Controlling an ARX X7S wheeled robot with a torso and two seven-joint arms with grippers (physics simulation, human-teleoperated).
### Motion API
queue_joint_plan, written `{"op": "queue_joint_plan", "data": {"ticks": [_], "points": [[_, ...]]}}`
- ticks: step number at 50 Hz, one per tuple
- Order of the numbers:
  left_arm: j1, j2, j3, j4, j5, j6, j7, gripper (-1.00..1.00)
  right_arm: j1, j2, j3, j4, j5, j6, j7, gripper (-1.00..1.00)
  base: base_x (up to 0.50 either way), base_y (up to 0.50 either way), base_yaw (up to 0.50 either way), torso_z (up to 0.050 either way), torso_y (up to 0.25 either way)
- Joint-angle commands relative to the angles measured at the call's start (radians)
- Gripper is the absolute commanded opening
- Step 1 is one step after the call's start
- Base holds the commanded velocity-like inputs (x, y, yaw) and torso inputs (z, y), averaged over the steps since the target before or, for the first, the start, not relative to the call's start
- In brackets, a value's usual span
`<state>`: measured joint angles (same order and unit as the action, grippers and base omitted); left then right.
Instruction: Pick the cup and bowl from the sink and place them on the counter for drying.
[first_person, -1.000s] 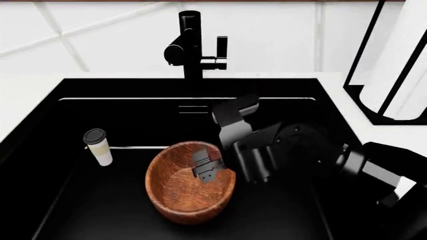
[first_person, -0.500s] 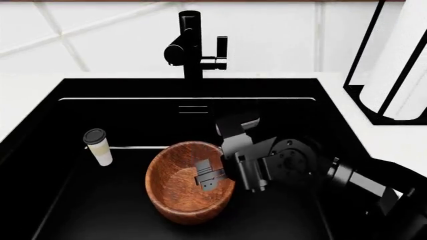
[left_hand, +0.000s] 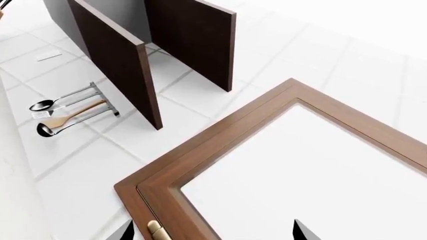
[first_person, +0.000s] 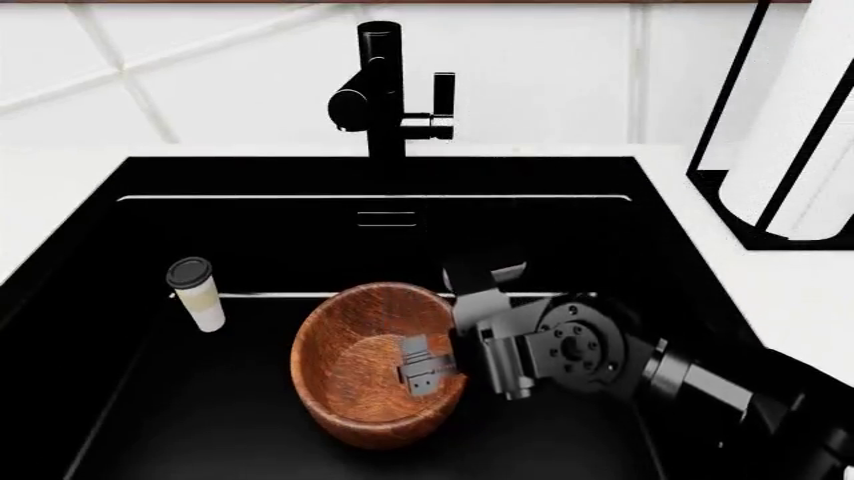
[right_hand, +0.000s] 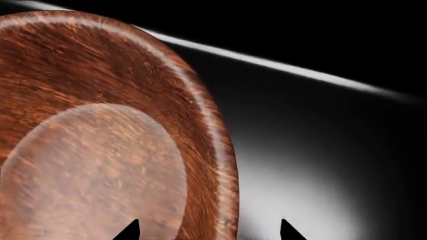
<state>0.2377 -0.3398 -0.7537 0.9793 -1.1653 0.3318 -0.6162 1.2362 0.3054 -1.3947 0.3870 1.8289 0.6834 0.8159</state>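
White marbled surface (first_person: 54, 200) framed the matte-black sink (first_person: 267, 430), its faucet (first_person: 380, 85) at 12 o'clock. The bowl (first_person: 360, 385) lay on the basin floor near centre, the cup (first_person: 196, 293) well apart at its 10 o'clock. The right gripper (first_person: 430, 372) straddled the bowl's 3 o'clock rim, fingers (right_hand: 130, 231) spread, one inside and one outside the wall. The grasp on the bowl seemed in hand; closing, then lifting, came next. The left gripper (left_hand: 210, 230) hung parted, holding nothing
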Motion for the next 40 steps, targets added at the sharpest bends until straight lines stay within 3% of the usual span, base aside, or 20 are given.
{"op": "queue_joint_plan", "data": {"ticks": [1, 25, 26, 40], "points": [[0.0, -0.003, 0.003, 0.001, 0.003, 0.002, -0.003, 1.0, -0.029, 0.004, -0.004, 0.028, -0.009, -0.015, -0.025, 1.0, 0.0, 0.0, 0.0, 0.0, 0.0], [0.002, -0.006, 0.01, -0.001, 0.008, 0.007, -0.006, 1.0, -0.048, -0.01, -0.023, 0.056, -0.04, -0.019, -0.059, 1.0, 0.0, 0.0, 0.0, 0.0, 0.0], [0.002, -0.006, 0.01, -0.002, 0.007, 0.008, -0.006, 1.0, -0.046, -0.01, -0.025, 0.053, -0.047, -0.022, -0.058, -1.0, 0.0, 0.0, 0.0, 0.0, 0.0], [0.003, -0.011, 0.01, -0.001, 0.007, 0.012, -0.009, 1.0, 0.001, 0.024, -0.021, -0.039, -0.07, -0.013, -0.034, -1.0, 0.0, 0.0, 0.0, 0.0, 0.0]]}}
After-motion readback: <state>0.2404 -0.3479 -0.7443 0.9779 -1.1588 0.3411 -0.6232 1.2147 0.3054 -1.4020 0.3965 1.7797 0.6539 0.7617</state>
